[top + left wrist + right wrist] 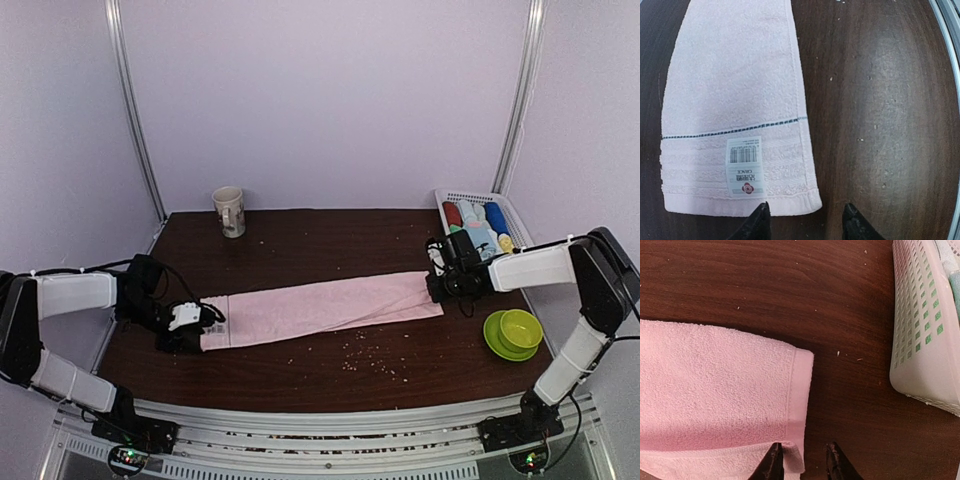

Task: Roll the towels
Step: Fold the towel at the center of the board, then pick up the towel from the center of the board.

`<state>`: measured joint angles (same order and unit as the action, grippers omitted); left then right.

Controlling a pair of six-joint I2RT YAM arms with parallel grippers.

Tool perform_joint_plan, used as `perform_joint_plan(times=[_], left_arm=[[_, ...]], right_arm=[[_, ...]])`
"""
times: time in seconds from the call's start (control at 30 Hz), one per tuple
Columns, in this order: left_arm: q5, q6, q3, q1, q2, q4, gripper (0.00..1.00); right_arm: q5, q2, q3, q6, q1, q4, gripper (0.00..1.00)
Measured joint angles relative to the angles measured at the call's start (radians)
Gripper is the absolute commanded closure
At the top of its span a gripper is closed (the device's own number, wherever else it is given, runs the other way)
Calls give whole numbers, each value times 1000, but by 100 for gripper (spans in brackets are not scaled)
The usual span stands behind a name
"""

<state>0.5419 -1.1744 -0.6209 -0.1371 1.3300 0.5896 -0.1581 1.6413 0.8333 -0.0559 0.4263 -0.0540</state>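
- A white label (744,167) is sewn on the hem end of the pink towel (730,75), just ahead of the left jaws and slightly to one side of them.
- The label's end farthest from the jaws carries a black barcode; the tiny characters with it are too small to read.
- Closer to the jaws are two printed lines, upside down in the wrist view. One reads "GRACE"; the other is illegible.
- Nearest the jaws is a small red rose-like emblem.
- The mug (229,211), well away from both jaws, bears markings too small to read.

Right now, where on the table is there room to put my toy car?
Biggest bare patch: behind the towel, between the mug and the basket. Another lies in front of the towel, though crumbs dot it. The right side is crowded: basket, bowl and the right end effector sit close together.
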Motion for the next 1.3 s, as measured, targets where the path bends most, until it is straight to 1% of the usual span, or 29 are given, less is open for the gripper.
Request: perform_joint_plan(times=[0.07,0.2,0.37,0.53,0.63,0.73,0.97,1.1,1.3], left_arm=[[1,-2,-4,0,-5,16,42],[2,1,-18,0,-17,19,38],[9,25,-48,0,-18,21,27],[7,95,-72,0,-23,-2,23],[-14,149,-73,0,-35,-45,23],[-36,193,-71,0,-47,-92,23],[-53,264,-30,0,-64,-179,22],[-56,291,-3,0,-70,-207,22],[-56,314,40,0,-124,-236,22]], right_arm=[[-1,-16,-5,-1,1,-10,67],[-12,-57,-8,-13,2,-31,62],[-49,-135,-8,-53,2,-73,51],[-69,-173,-2,-126,2,-119,46],[-53,-173,12,-172,2,-145,45],[4,-165,25,-217,2,-144,45],[121,-37,57,-318,-13,-117,46],[160,-18,16,-361,-46,-87,47],[219,-4,-41,-400,-90,-42,49]])
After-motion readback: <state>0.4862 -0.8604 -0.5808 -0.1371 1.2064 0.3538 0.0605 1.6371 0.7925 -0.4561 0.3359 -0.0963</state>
